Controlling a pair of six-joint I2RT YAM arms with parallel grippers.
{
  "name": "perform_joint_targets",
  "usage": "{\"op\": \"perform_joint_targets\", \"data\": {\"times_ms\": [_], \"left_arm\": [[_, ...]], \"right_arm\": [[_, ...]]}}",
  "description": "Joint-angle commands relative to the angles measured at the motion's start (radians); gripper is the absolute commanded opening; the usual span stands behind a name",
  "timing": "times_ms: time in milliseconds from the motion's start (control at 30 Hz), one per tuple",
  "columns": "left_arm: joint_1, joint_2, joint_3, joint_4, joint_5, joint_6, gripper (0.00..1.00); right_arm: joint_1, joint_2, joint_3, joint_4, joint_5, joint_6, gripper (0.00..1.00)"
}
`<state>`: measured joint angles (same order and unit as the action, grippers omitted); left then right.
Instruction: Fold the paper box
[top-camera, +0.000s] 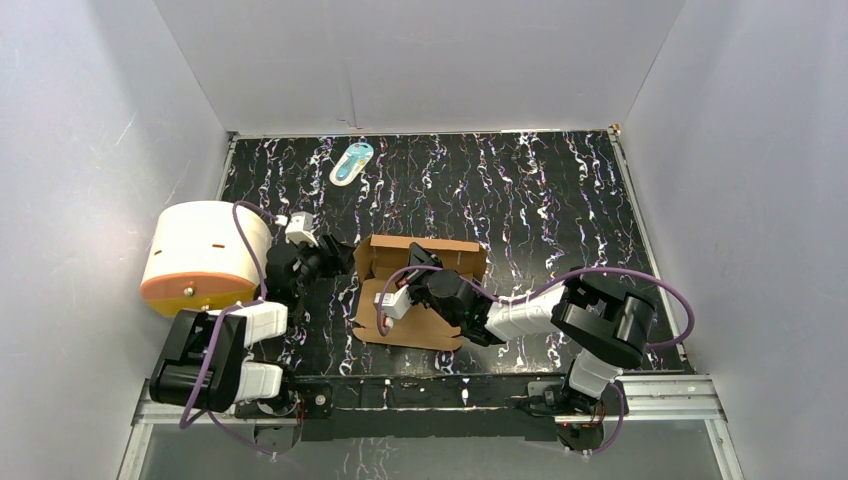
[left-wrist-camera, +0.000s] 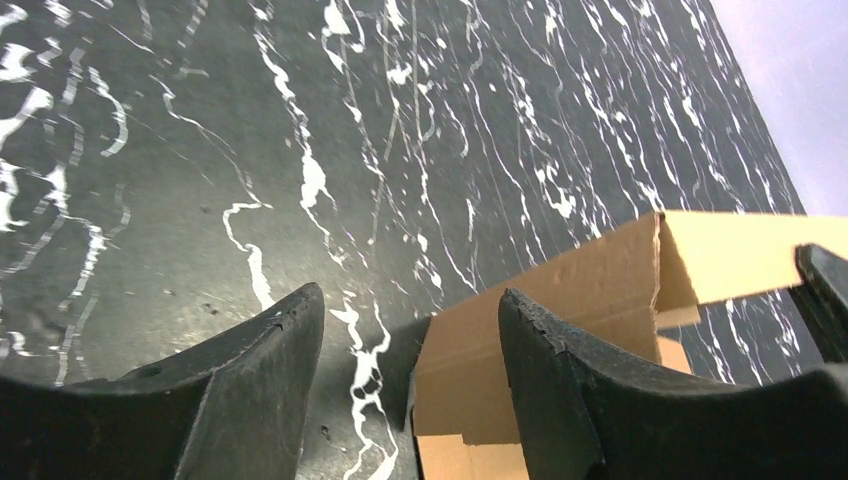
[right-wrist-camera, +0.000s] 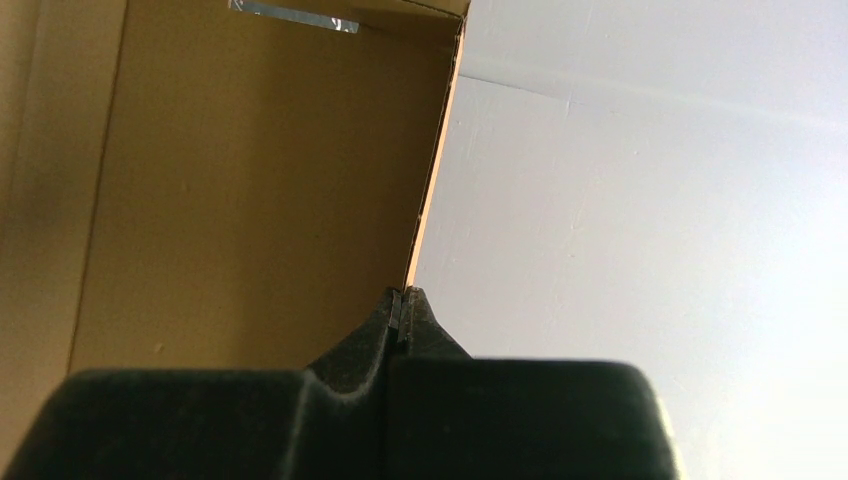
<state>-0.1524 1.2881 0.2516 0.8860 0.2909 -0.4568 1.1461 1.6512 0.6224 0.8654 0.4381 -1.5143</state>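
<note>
Box (top-camera: 450, 255) at mid-worktop (top-camera: 560, 200), partly folded: right tool (right-wrist-camera: 400, 305) pinched shut on its raised wall's edge, apparently to hold it upright, while left tool (left-wrist-camera: 410, 293), fingers apart, moves beside the left corner, likely to tuck a flap.

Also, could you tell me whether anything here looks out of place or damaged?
Nothing looks damaged or spilled. The big white-and-orange cylinder at the left sits tilted, orange end toward the near side; the brown cardboard box is only half-folded.

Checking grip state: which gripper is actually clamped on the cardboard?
The right gripper, shut on the paper box edge; the left gripper is open.
</note>
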Motion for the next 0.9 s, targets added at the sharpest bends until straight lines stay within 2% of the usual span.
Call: {"op": "perform_joint_targets", "data": {"times_ms": [0,300,867], "left_arm": [[0.003,0.026,0.006,0.084,0.148,0.02,0.63],[-0.012,0.028,-0.012,0.115,0.206,0.049,0.63],[-0.055,0.075,-0.042,0.195,0.208,0.067,0.63]], "right_arm": [[0.01,-0.008,0.009,-0.056,-0.035,0.014,0.0],[0.01,-0.022,0.015,-0.084,-0.039,0.013,0.0],[0.01,-0.014,0.024,-0.108,-0.053,0.009,0.0]]}}
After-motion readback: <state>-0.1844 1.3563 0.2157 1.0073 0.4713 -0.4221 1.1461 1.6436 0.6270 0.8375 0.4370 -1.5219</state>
